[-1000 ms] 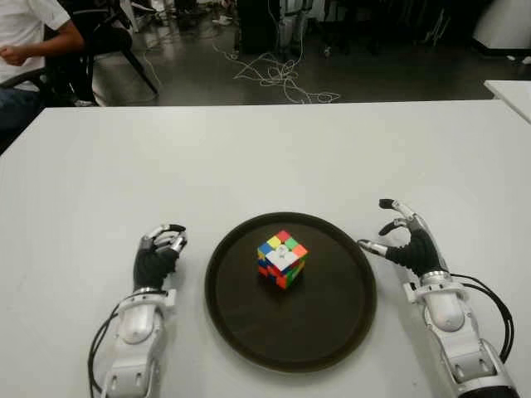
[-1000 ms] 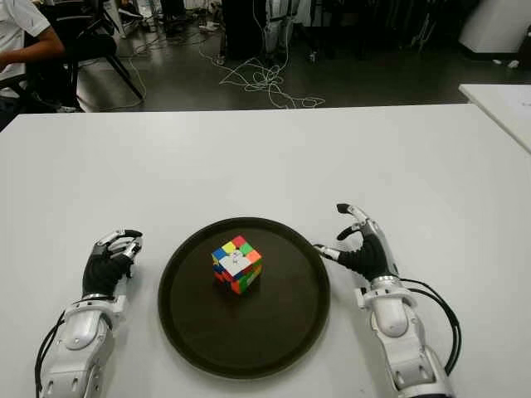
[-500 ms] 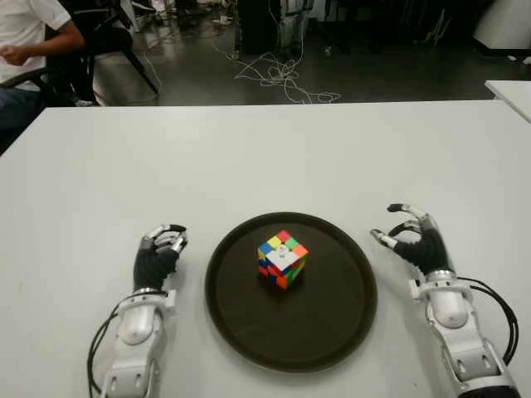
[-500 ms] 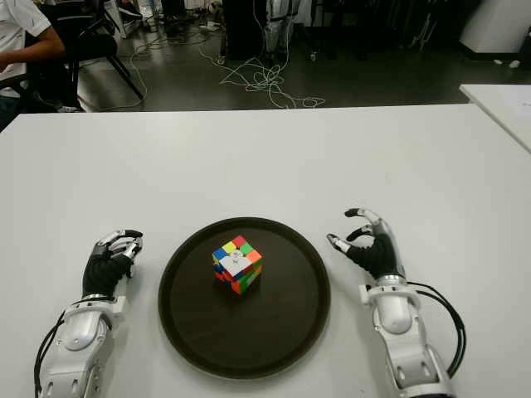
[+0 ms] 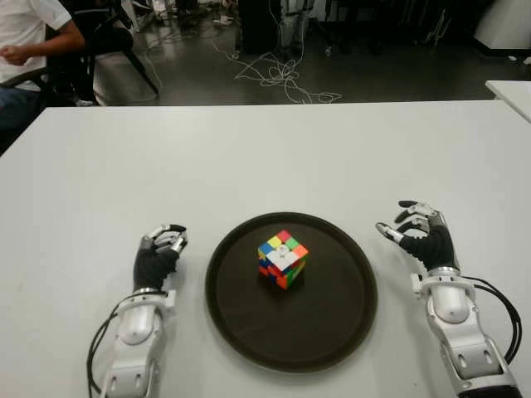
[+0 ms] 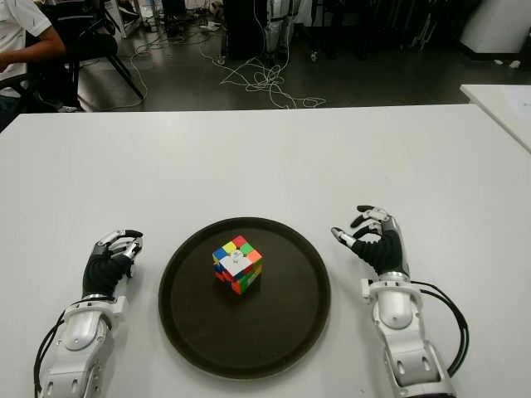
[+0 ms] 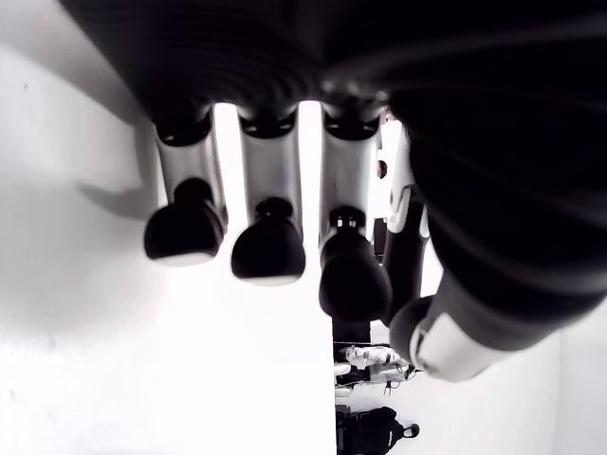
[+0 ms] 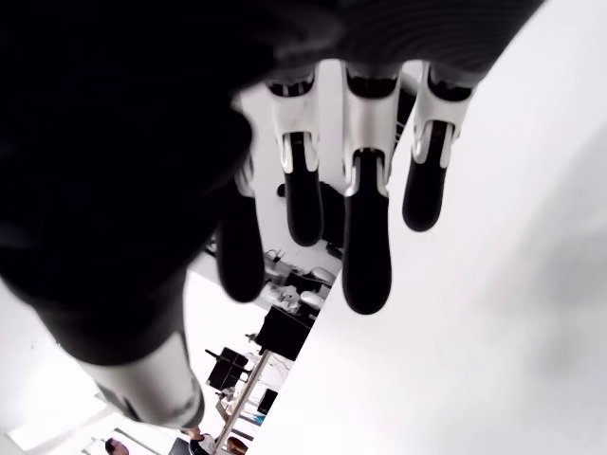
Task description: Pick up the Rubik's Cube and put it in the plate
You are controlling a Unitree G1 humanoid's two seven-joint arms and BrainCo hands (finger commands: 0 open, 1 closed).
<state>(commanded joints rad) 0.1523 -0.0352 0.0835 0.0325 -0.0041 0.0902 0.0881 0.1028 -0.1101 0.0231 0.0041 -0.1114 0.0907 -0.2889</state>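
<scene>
The Rubik's Cube point(image 5: 282, 259) sits a little left of the middle of the round dark brown plate point(image 5: 319, 327), white face up. The plate lies near the front edge of the white table point(image 5: 265, 157). My right hand point(image 5: 408, 224) is just right of the plate's rim, clear of it, its fingers loosely spread and holding nothing; the right wrist view shows the fingers point(image 8: 365, 237) stretched out over bare table. My left hand point(image 5: 165, 242) shows left of the plate, its fingers point(image 7: 268, 248) curled in with nothing inside them.
A seated person point(image 5: 29, 37) and a dark chair point(image 5: 108, 41) are beyond the table's far left corner. Loose cables point(image 5: 282, 79) lie on the floor behind. The corner of another white table point(image 5: 510, 91) shows at the far right.
My right hand has drawn back to the right, away from the plate's rim, and its fingers have folded in a little. The cube and left hand have not moved.
</scene>
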